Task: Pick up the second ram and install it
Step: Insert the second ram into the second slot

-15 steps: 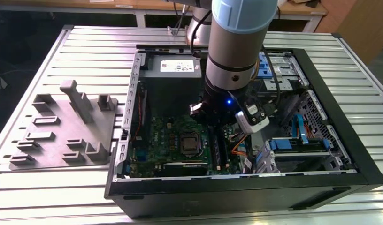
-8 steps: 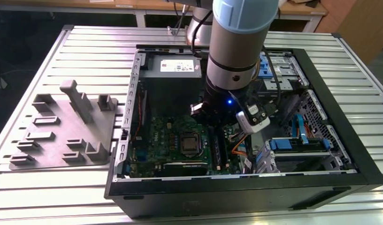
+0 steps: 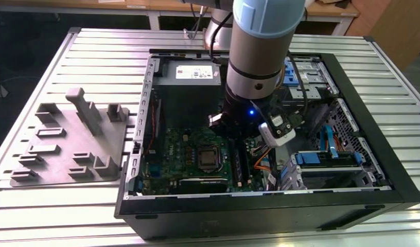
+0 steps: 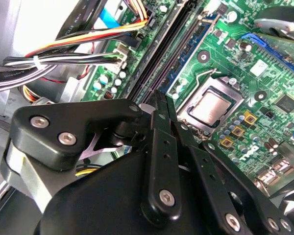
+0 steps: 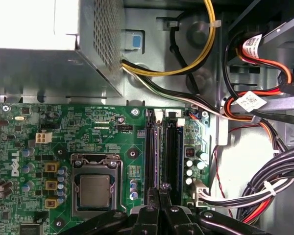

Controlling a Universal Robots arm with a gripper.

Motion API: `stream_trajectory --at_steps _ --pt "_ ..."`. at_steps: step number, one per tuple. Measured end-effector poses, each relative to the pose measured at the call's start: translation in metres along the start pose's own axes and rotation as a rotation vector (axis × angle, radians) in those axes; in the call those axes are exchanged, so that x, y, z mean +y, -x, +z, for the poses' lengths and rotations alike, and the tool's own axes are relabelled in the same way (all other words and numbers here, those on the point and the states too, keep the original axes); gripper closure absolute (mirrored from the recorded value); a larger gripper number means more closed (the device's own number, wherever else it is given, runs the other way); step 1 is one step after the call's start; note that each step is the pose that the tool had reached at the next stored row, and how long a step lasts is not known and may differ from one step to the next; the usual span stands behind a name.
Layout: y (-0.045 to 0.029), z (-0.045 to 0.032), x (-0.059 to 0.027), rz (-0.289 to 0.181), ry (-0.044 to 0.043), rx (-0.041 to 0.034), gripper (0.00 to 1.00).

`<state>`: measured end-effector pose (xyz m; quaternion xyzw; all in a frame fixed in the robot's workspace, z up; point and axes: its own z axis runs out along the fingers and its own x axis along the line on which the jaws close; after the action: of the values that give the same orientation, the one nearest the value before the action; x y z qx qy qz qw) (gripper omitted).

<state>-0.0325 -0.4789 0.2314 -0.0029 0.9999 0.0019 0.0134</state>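
Observation:
My gripper (image 5: 159,192) (image 4: 159,98) is low inside the open computer case (image 3: 265,208), right over the black memory slots (image 5: 173,147) at the edge of the green motherboard (image 5: 88,122) (image 3: 172,149). Its two fingers are pressed together with only a hairline between them. In both wrist views a thin dark stick, the second ram (image 5: 155,147) (image 4: 159,61), runs edge-on from between the fingertips in line with the slots. How deep it sits in a slot cannot be told. In the exterior view the arm's wrist (image 3: 255,110) covers only the slots' far end.
The processor socket (image 5: 94,188) (image 3: 208,158) lies beside the slots. Bundled cables (image 5: 264,196) (image 4: 63,54) crowd the slots' other side. The grey power supply (image 3: 189,73) sits at the case's back. A grey fixture plate (image 3: 66,139) rests on the table at the exterior view's left.

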Motion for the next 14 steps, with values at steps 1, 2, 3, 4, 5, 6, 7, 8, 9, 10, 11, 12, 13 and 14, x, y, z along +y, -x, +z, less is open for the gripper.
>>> stream_trajectory --at_steps 1,2,3,4,5,6,7,8,9,10,11,12,13,14 --pt "-0.0001 0.0001 0.0000 0.000 0.0002 -0.0001 0.89" --pt "-0.0001 0.0003 0.0001 0.000 0.0003 -0.0001 0.89" --pt "-0.0001 0.0004 0.0001 0.000 0.0003 -0.0001 0.89" --pt "-0.0001 0.0007 0.0001 0.000 0.0003 -0.0001 0.89" --pt "-0.0002 0.0012 0.0002 0.000 0.0006 -0.0002 0.89" --pt "-0.0002 0.0012 0.0002 0.000 0.0003 -0.0001 0.89" --pt "-0.0002 0.0012 0.0002 0.000 0.0003 -0.0001 0.89" --pt "-0.0002 0.0012 0.0002 0.000 0.0002 0.0000 0.89" --pt "-0.0002 0.0012 0.0002 0.000 0.0001 0.0000 0.89" --pt "-0.0002 0.0013 0.0002 0.000 0.0000 0.0000 0.89" --pt "-0.0003 0.0017 0.0002 0.000 0.0003 -0.0001 0.89" --pt "-0.0005 0.0020 0.0002 0.000 0.0003 -0.0001 0.89" --pt "-0.0005 0.0021 0.0002 0.000 0.0002 0.0000 0.89" --pt "-0.0005 0.0021 0.0002 0.000 0.0000 0.0000 0.89"
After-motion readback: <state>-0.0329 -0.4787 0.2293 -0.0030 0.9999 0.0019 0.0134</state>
